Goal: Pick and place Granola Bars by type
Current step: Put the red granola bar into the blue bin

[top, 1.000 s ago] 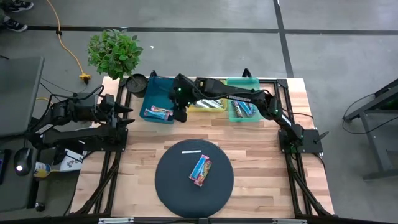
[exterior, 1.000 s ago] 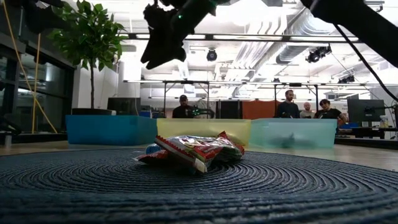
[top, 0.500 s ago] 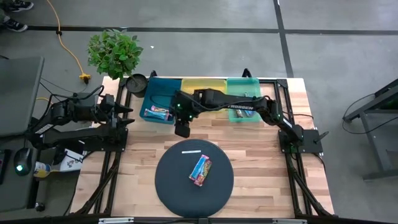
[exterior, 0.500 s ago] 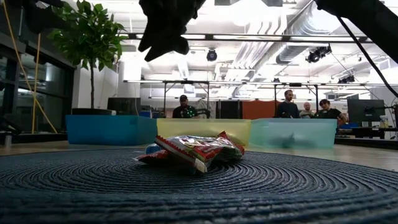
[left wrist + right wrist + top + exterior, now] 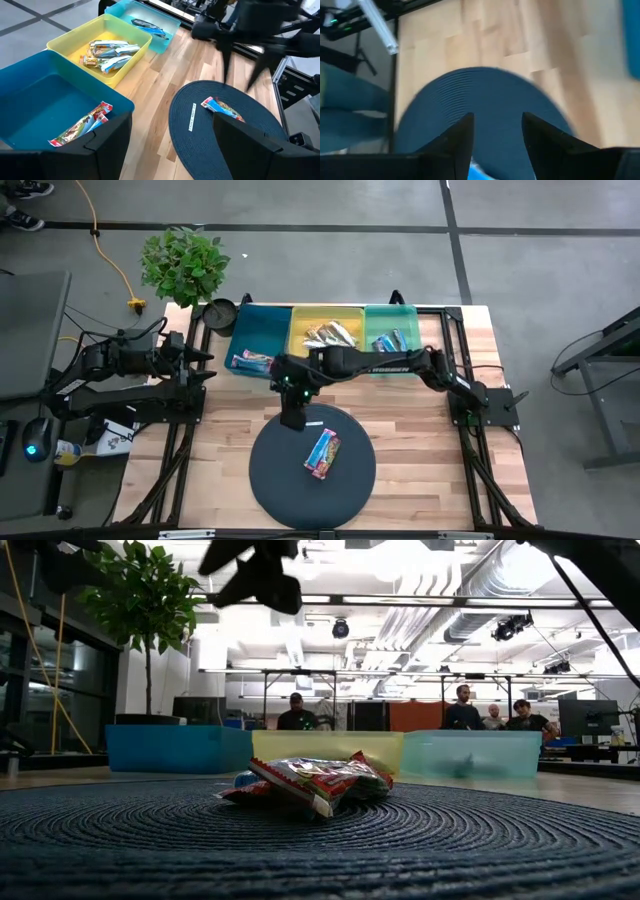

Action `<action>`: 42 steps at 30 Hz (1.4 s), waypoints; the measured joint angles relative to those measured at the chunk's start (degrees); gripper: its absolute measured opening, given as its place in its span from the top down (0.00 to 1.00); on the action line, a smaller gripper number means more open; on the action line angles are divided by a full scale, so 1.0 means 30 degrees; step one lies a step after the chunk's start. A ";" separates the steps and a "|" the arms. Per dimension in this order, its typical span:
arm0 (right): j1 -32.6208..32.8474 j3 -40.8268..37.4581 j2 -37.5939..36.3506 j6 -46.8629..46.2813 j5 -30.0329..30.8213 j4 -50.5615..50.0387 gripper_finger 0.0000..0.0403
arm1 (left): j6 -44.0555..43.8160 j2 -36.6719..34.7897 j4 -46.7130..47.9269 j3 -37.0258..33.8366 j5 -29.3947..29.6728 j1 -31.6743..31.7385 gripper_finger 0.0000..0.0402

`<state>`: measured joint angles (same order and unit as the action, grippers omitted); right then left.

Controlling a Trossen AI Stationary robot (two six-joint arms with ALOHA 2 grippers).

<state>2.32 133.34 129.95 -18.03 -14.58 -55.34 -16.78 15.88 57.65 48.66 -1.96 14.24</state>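
Two granola bars (image 5: 322,452), one blue and one red, lie side by side on the round dark mat (image 5: 280,480); the low view shows these bars (image 5: 315,783) crumpled. My right gripper (image 5: 292,417) hangs open above the mat's far left rim, apart from the bars and with nothing between its fingers (image 5: 462,135). A pink-red bar (image 5: 82,125) lies in the blue bin (image 5: 250,325). Several silver bars (image 5: 332,335) lie in the yellow bin (image 5: 300,320), and blue ones (image 5: 390,342) in the teal bin (image 5: 405,312). My left gripper (image 5: 205,365) waits open at the table's left edge.
A white label strip (image 5: 308,423) lies on the mat's far part. The three bins stand side by side along the far edge. A potted plant (image 5: 183,265) and a black round object (image 5: 220,313) stand at the far left corner. People are in the room beyond (image 5: 465,708).
My right gripper has swung from above the blue bin's right side toward the table's near edge, ending over the mat's far left rim, and it has rolled and tipped on the way. The bins' contents now show uncovered. The bars on the mat have kept still.
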 joint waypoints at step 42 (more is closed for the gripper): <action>0.7818 0.0000 0.0000 -1.5562 0.4455 -0.1220 0.63 | 0.0510 0.0000 0.0470 0.0000 -0.0226 0.0000 0.32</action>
<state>25.77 133.34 129.95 -64.72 -1.22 -59.00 -15.25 15.88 59.06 48.66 -2.63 14.24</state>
